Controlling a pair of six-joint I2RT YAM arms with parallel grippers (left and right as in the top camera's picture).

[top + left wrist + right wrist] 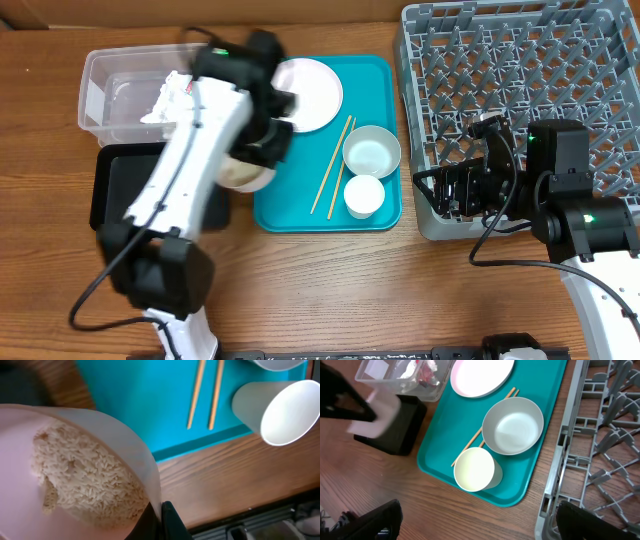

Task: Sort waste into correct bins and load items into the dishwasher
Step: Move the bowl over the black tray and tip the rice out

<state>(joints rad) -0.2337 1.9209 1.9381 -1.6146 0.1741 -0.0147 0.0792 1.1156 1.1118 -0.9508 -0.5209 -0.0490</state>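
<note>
The bowl of rice (85,485) is off the teal tray (300,205), held over that tray's left edge, above where the wooden table (400,290) meets the black tray (112,190). The left gripper (262,150) is clamped on the bowl's rim. The left wrist view shows one dark finger (170,520) on each side of the wall. The rice (95,490) sits clumped against the tilted side, so the bowl looks angled for tipping the scraps into a bin left of the teal tray. I cannot tell which bin.

The clear tub (100,75), off the teal tray's far left corner, holds a white napkin (165,98) and something red.

On the teal tray, the plate (308,93) lies at the far left, the chopsticks (330,165) run down the middle, and an empty bowl (371,152) and a cup (364,196) sit at the right, nearest the dish rack (500,60) beside the tray.

The right gripper (477,505) is spread wide and empty, just right of the teal tray. It seems placed to pick up the cup or the empty bowl for loading.
</note>
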